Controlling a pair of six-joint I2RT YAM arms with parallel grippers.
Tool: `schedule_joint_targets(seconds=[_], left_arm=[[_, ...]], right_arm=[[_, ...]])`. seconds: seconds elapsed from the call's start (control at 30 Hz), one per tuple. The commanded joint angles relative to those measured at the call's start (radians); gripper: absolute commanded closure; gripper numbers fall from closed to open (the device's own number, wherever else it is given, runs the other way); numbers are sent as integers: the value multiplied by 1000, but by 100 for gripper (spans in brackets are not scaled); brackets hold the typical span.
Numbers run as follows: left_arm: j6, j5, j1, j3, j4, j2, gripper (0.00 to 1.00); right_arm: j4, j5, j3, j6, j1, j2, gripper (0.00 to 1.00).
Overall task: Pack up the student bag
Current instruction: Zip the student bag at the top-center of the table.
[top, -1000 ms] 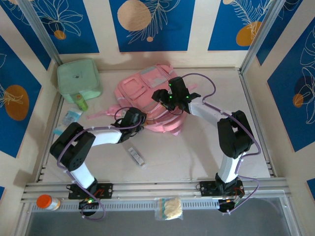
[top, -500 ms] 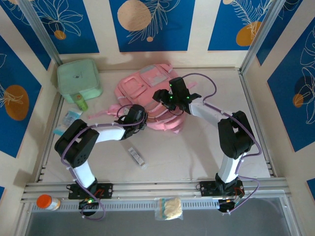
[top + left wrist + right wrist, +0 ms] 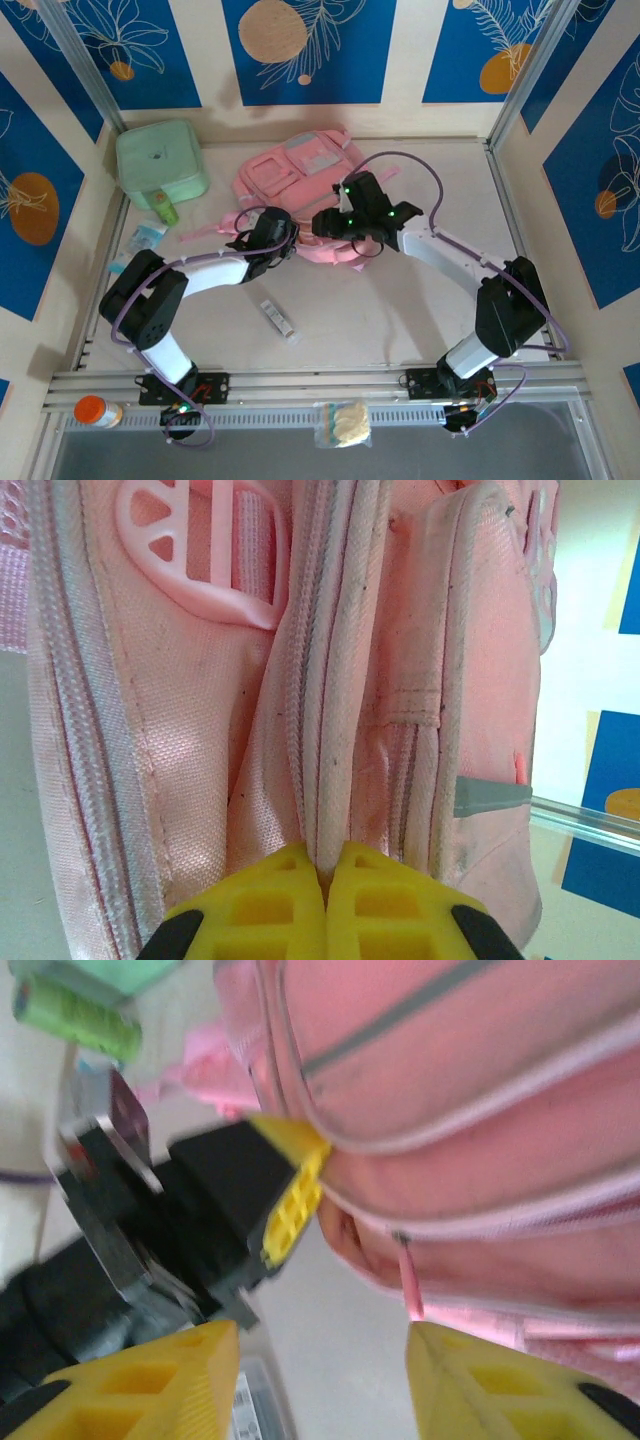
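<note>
Tightly pinched: the left gripper [image 3: 325,868] clamps a zip seam of the student bag [image 3: 292,172], which lies at the far middle of the surface [image 3: 420,300].
The right gripper [image 3: 320,1355], half open, hovers just beside it, so a collision or a slipped seam looks possible. Free room lies near and right; a green case [image 3: 160,160] crowds the far left.
</note>
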Motion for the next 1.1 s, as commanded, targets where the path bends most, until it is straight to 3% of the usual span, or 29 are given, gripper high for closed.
schedule_joint_targets(seconds=[0.0, 0.13, 0.67, 0.8, 1.07], left_arm=[[43, -7, 4, 52, 23, -44, 100], [45, 9, 5, 65, 33, -32, 100], [62, 4, 3, 72, 18, -37, 100], [63, 7, 4, 75, 19, -37, 100], [117, -17, 15, 78, -49, -86, 100]], right_arm=[[-63, 13, -35, -105, 18, -6, 53], [-147, 68, 66, -139, 24, 83, 52], [-140, 168, 202, -194, 73, 276, 59], [-150, 216, 231, -206, 83, 324, 67], [-165, 335, 202, -237, 107, 279, 97]])
